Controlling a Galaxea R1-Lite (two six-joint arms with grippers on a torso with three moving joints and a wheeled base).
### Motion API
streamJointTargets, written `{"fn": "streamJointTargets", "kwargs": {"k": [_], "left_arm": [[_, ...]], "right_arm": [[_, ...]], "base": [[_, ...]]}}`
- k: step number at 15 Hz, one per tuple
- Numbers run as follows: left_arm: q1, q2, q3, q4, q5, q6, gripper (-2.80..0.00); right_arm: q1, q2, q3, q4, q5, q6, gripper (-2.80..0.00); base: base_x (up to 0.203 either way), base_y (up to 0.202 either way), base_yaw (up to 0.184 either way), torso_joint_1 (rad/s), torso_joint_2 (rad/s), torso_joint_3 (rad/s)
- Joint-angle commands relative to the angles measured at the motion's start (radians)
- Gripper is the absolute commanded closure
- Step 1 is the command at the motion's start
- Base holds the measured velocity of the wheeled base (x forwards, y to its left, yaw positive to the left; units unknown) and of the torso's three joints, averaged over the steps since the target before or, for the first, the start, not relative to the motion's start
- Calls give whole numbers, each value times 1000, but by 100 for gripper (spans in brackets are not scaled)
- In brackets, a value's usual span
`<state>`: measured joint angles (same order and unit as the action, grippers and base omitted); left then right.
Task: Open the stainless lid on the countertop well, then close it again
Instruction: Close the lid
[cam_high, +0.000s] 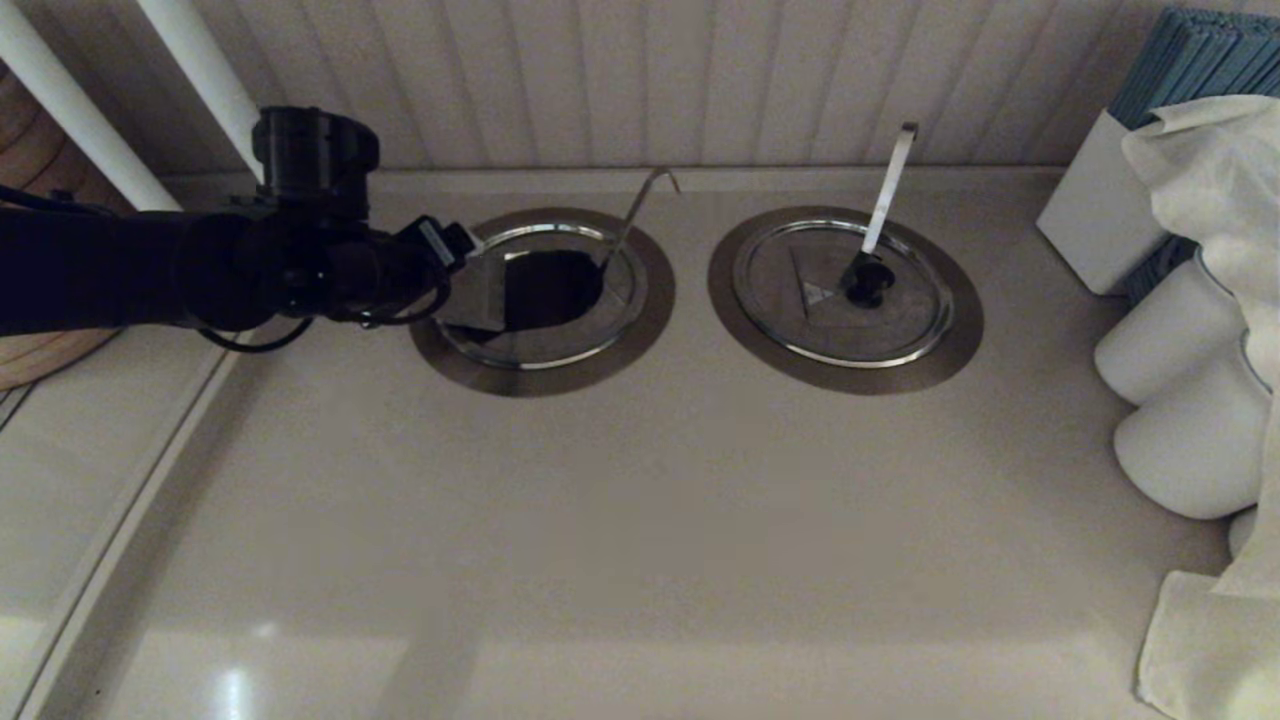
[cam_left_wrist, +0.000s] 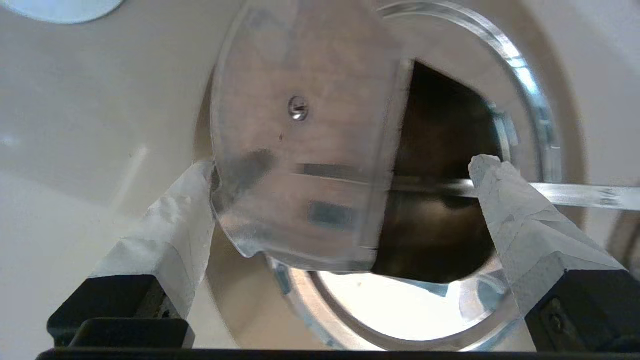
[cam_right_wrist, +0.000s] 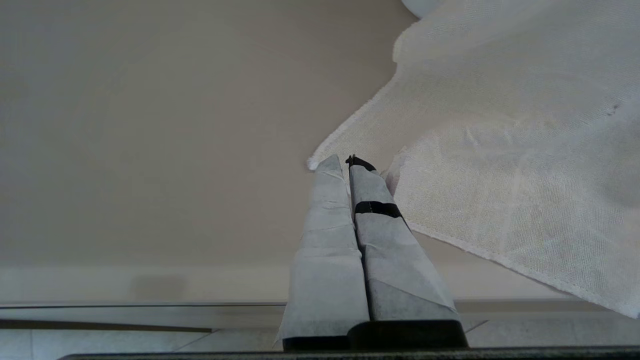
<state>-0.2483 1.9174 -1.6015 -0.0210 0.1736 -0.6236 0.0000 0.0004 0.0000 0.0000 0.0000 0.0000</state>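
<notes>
Left gripper (cam_left_wrist: 345, 170) spread around tilted stainless lid (cam_left_wrist: 300, 150), countertop well (cam_high: 560, 290) half uncovered

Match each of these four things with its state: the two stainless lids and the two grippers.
1. left well's lid
2. right well's lid
3. left gripper
4. right gripper

A. fingers together
B. lying flat, covering its well
C. fingers spread apart
D. tipped up, well partly open

Pairs: 1-D, 2-B, 3-C, 4-A
</notes>
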Motion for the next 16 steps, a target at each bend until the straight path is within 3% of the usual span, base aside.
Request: {"fn": "streamJointTargets", "kwargs": {"k": [1, 4, 16], "left_arm": [[-11, -9, 21, -34, 0, -2, -280], [-23, -24, 47, -101, 0, 4, -280], [-57, -32, 48, -106, 1, -5, -280]], "right_arm": [[0, 1, 0, 0, 0, 0, 0], [0, 1, 0, 0, 0, 0, 0], [0, 1, 0, 0, 0, 0, 0]], "base": [[0, 0, 0, 0, 0, 0], [0, 0, 0, 0, 0, 0], [0, 0, 0, 0, 0, 0]]}}
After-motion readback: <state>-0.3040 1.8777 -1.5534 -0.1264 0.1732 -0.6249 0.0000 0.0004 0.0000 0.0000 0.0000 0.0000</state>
